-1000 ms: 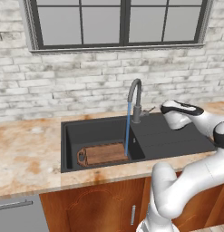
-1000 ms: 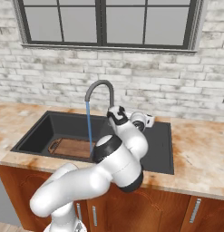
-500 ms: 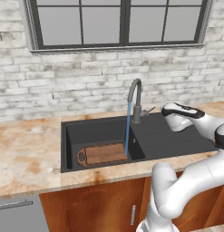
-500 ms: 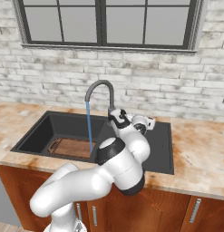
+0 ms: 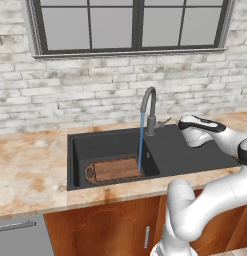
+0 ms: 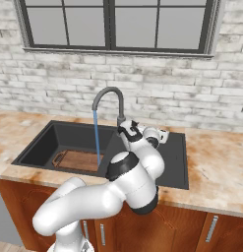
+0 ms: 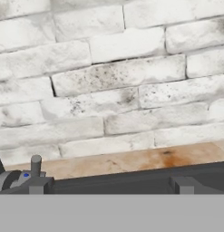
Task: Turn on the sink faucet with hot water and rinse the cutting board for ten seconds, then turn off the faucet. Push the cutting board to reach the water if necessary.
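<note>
The dark sink holds the brown cutting board on the basin floor, its looped handle to the left. A blue stream of water runs from the grey gooseneck faucet onto the board's right end. My gripper hovers just right of the faucet's thin side lever. From the right base the gripper sits at the faucet base, with water falling on the cutting board. In the hand view the fingertips stand wide apart and open, the lever just above the left one.
A speckled stone counter surrounds the sink, with a white brick wall and a window behind. Wooden cabinet doors lie below. The ribbed drainboard is right of the basin.
The hand has barely shifted beside the faucet lever. The water keeps running onto the board, which has not moved.
</note>
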Controlling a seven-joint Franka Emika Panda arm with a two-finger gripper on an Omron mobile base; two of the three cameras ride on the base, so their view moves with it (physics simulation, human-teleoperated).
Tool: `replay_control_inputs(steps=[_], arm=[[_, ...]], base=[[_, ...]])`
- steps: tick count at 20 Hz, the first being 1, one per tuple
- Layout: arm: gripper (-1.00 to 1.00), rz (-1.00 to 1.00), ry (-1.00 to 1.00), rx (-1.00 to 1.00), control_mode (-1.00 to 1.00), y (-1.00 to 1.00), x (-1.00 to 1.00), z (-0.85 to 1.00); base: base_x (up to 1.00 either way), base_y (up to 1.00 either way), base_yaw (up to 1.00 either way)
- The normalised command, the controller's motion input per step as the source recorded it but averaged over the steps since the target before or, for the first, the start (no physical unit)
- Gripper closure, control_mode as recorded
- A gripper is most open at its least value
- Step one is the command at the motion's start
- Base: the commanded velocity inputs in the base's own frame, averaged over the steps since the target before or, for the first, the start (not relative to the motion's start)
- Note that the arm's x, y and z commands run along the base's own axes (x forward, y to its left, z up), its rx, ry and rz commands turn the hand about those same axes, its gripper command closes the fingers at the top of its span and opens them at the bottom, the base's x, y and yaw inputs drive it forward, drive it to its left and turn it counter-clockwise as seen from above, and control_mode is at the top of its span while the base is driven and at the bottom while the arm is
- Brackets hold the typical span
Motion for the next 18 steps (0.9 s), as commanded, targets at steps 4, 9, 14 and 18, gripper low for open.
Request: replay_control_inputs(steps=[4,9,14,18], arm=[[-1.00,0.00,0.00,0.00,-1.00,0.00,0.00,0.00],[-1.00,0.00,0.00,0.00,-1.00,0.00,0.00,0.00],[-1.00,0.00,0.00,0.00,-1.00,0.00,0.00,0.00],[-1.00,0.00,0.00,0.00,-1.00,0.00,0.00,0.00]], base=[[0.00,0.00,0.00],[0.00,0.00,0.00],[0.00,0.00,0.00],[0.00,0.00,0.00]])
